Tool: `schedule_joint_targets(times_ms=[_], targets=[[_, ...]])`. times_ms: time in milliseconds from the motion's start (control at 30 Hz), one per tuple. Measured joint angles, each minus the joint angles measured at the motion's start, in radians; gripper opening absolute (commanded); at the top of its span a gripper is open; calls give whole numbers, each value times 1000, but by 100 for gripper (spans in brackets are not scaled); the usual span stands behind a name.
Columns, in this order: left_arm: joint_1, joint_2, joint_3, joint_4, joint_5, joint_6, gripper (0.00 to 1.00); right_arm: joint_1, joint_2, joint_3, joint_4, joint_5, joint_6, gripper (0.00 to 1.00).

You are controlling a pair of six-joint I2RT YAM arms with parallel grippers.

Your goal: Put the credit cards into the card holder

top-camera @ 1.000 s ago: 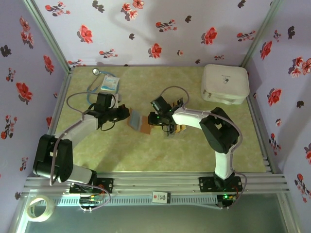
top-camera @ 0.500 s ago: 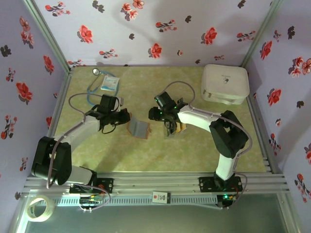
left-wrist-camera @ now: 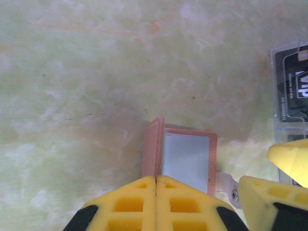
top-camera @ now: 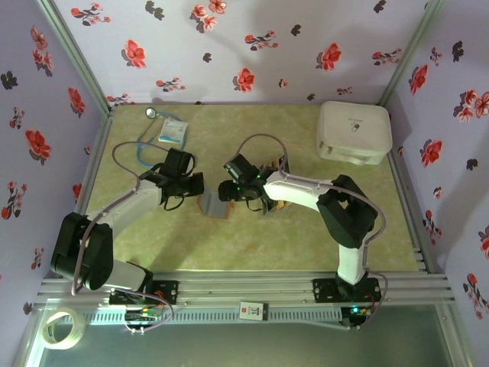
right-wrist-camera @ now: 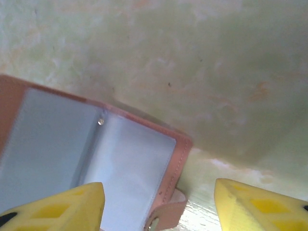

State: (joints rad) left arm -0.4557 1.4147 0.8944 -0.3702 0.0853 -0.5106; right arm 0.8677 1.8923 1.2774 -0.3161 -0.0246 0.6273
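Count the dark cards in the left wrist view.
2: the VIP card lies at the right edge of the view, and a second card sits just below it, mostly covered. Others may be hidden.

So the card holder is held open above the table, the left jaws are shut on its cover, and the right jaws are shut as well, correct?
Not quite. The right gripper has its jaws open, standing wide apart, as the right wrist view shows. The rest holds: the card holder is held open above the table, and the left gripper has its jaws shut on the cover.
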Motion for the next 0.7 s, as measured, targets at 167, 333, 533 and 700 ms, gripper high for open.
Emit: schedule_joint_targets(times_ms=[167,333,533,700], targets=[[-12,0,42,-43,-41,24,0,-2,31,-7,-51,50,-11,48],[-45,0,76,-79,-77,40,0,-10,26,-26,-68,87,-13,42],[-114,38,128,-99,-113,47,0,-18,21,-26,-75,97,-20,36],[-141,79,134,-100,-136,46,0,-29,21,-26,-75,97,-19,35]])
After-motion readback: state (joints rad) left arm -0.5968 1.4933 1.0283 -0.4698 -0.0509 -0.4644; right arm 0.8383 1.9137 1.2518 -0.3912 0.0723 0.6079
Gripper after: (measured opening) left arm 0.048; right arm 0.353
